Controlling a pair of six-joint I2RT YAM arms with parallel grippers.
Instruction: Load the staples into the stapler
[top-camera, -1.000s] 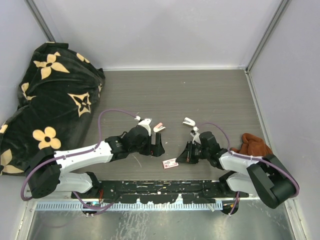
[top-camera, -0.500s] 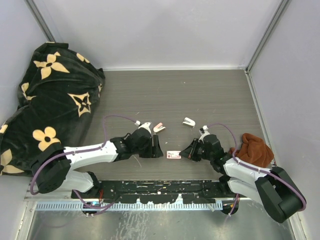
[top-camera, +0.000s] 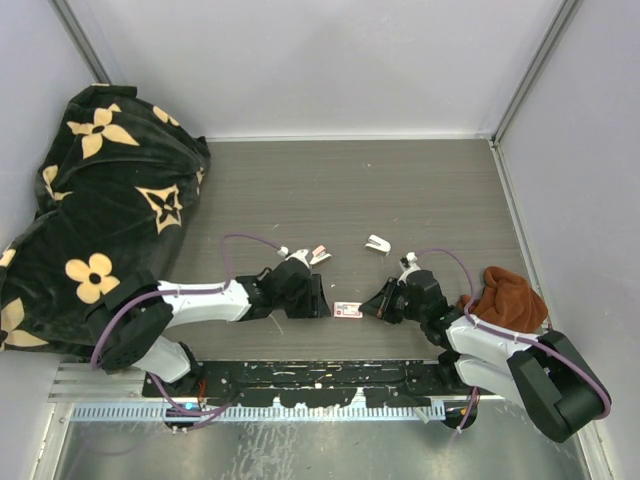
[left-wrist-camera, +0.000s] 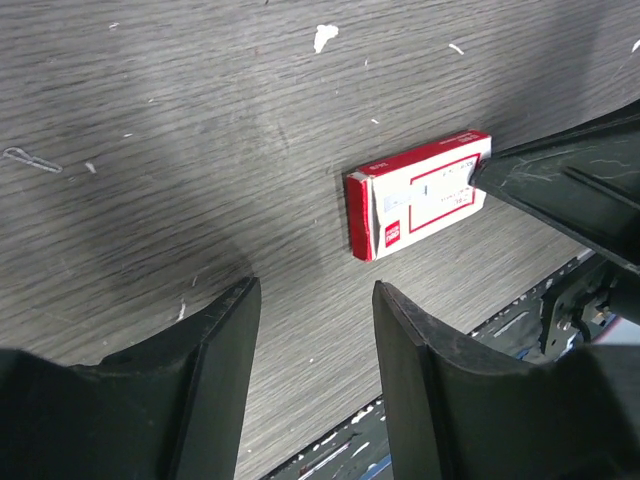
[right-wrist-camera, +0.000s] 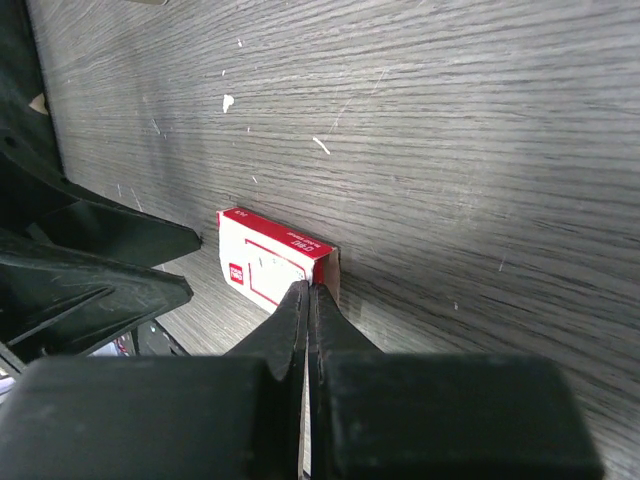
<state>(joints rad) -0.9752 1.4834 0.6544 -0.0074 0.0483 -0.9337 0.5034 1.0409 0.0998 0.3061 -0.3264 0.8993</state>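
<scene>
**Q:** Where's the box, and what's in it?

**A:** I've got the staple box (top-camera: 347, 310) lying flat on the table (top-camera: 400, 190), label up. It's close to the near edge, about midway between the left and right edges. I can't see any contents. The right wrist view shows a tan edge at the end nearest that camera, and I can't read more than that.

**Q:** Which way does it lie?

**A:** Its long axis runs roughly parallel to the near edge. One short end faces my left gripper (top-camera: 318, 297), the other faces my right gripper (top-camera: 372, 305).

**Q:** Left pincer?

**A:** The fingers are spread with nothing between them. It sits low over the wood, just beside the box's left end, and I see no contact.

**Q:** Right pincer?

**A:** The fingers are pressed together, with the tips right at the box's right end and touching it. I can't tell whether a flap is caught between them.

**Q:** Anything else on the table?

**A:** There are two small staplers, one white and one pink and white, past the box, toward the far edge, apart from each other. A brown cloth (top-camera: 505, 295) lies by the right edge. A black flowered blanket (top-camera: 100, 190) is heaped over the left edge.
</scene>
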